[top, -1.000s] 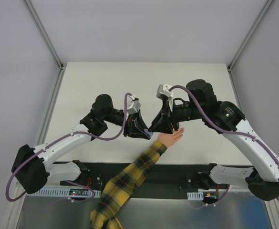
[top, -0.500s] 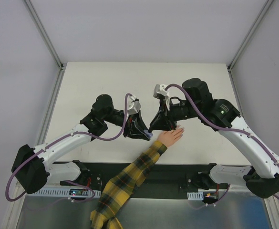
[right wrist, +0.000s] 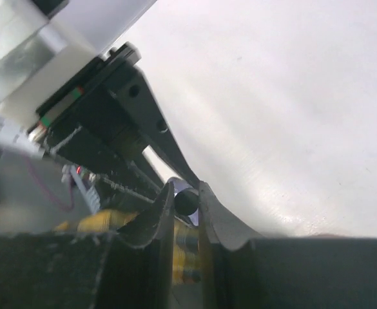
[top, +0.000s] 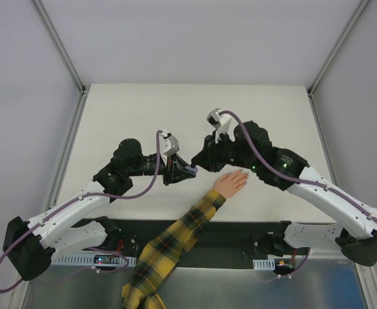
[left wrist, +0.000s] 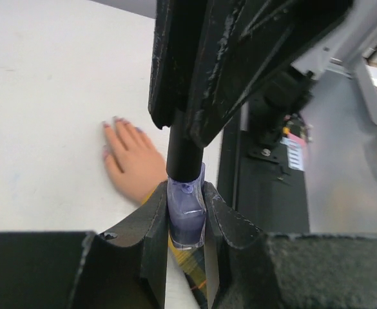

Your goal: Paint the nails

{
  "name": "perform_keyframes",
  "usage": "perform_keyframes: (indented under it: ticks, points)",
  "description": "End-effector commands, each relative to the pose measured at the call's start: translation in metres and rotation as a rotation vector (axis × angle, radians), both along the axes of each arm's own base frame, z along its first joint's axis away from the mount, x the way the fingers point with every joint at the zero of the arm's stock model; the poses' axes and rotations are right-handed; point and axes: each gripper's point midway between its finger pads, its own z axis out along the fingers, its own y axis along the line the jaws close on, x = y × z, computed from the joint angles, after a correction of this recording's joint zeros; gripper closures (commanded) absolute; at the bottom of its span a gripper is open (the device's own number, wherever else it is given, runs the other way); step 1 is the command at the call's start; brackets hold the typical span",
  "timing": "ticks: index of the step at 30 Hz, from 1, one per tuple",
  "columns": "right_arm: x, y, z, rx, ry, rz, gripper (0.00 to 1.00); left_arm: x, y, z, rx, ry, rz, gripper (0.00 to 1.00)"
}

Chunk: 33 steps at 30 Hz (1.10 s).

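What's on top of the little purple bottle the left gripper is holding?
A dark cap, pinched by the right gripper. The cap's upper end is covered by that gripper, and whatever hangs under it inside the bottle cannot be seen.

A matte white counter point(top: 143, 109) fills the middle, evenly lit, with only soft shadows. Pale grey wall panels point(top: 194, 38) enclose it on three sides, joined by slanting silver aluminium frame posts point(top: 60, 45). Along the near edge runs a black base strip point(top: 240, 230), then a brushed grey metal sheet point(top: 240, 290)
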Motion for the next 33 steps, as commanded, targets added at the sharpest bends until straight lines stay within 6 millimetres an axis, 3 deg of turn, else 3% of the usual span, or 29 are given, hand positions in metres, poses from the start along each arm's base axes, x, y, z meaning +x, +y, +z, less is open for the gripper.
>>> perform_keyframes:
  ticks: [1, 2, 4, 10, 12, 13, 16, 19, 21, 22, 23, 26, 29, 33]
  points:
    - [0.013, 0.019, -0.018, 0.102, 0.196, -0.562, 0.99, 0.058, 0.024, 0.045, -0.095, -0.220, 0.354, 1.00]
    - [0.008, 0.024, -0.013, 0.101, 0.168, -0.570, 1.00, 0.058, 0.024, 0.043, -0.093, -0.218, 0.351, 1.00]
    - [0.017, 0.018, -0.015, 0.039, 0.124, -0.618, 0.99, 0.055, 0.021, 0.043, -0.095, -0.211, 0.326, 1.00]
    - [0.017, 0.009, 0.005, 0.102, 0.092, -0.615, 0.98, 0.046, 0.016, 0.046, -0.104, -0.211, 0.268, 1.00]
    - [0.015, 0.009, 0.009, 0.090, 0.075, -0.554, 0.84, 0.042, 0.014, 0.046, -0.105, -0.211, 0.244, 1.00]
    - [0.014, 0.009, 0.012, 0.087, 0.066, -0.526, 0.67, 0.041, 0.013, 0.048, -0.108, -0.213, 0.233, 1.00]
    - [0.011, -0.003, 0.027, 0.048, -0.013, -0.448, 0.39, 0.035, 0.009, 0.047, -0.107, -0.204, 0.186, 1.00]
    - [0.006, -0.019, 0.044, 0.015, -0.118, -0.322, 0.26, 0.022, 0.002, 0.048, -0.108, -0.192, 0.086, 1.00]
    - [-0.005, -0.023, 0.050, 0.004, -0.160, -0.152, 0.23, 0.013, -0.004, 0.046, -0.106, -0.171, 0.011, 1.00]
    - [-0.004, -0.028, 0.058, 0.011, -0.174, -0.112, 0.23, -0.003, -0.007, 0.050, -0.115, -0.167, -0.090, 1.00]
    - [-0.021, -0.027, 0.056, 0.007, -0.154, 0.000, 0.23, -0.008, -0.010, 0.047, -0.109, -0.136, -0.136, 1.00]
    - [-0.037, -0.033, 0.058, -0.027, -0.194, 0.181, 0.25, -0.029, -0.012, 0.048, -0.113, -0.083, -0.289, 1.00]
    - [-0.045, -0.033, 0.055, -0.053, -0.210, 0.313, 0.30, -0.041, -0.013, 0.050, -0.121, -0.061, -0.378, 1.00]
    - [-0.044, -0.028, 0.049, -0.084, -0.201, 0.384, 0.46, -0.047, -0.014, 0.048, -0.117, -0.044, -0.417, 1.00]
